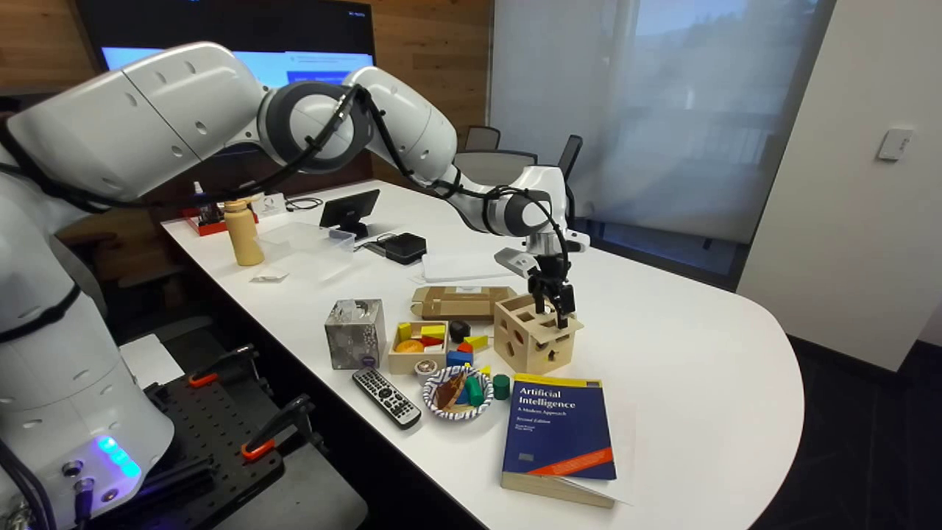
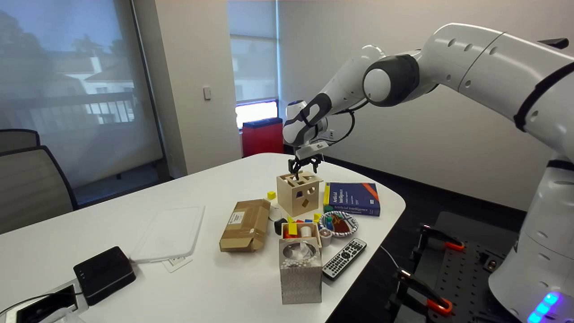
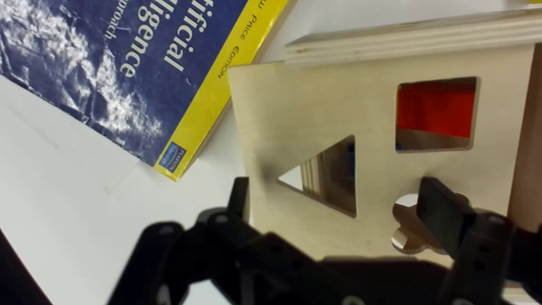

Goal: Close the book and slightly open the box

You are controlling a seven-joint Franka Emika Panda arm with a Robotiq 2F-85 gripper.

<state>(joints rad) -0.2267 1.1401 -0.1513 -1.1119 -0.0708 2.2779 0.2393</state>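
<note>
The dark blue book (image 1: 556,434) lies cover up and shut on the table in both exterior views (image 2: 352,197), with a white sheet poking out at its end. Its yellow-edged corner shows in the wrist view (image 3: 139,84). The light-wood box (image 1: 526,353) stands behind it, also in an exterior view (image 2: 297,202). Its lid (image 3: 292,110), with triangle, square and flower holes, sticks out a little past the side toward the book. My gripper (image 1: 552,316) is open and empty just over the lid (image 2: 305,173); in the wrist view its fingers (image 3: 334,182) are wide apart. Whether they touch the lid I cannot tell.
A wooden tray of blocks (image 1: 418,364), a patterned bowl (image 1: 460,415), loose blocks, a remote (image 1: 386,397) and a tissue box (image 1: 355,338) stand on the robot's side of the box. A flat cardboard box (image 2: 246,226) lies near the wooden box.
</note>
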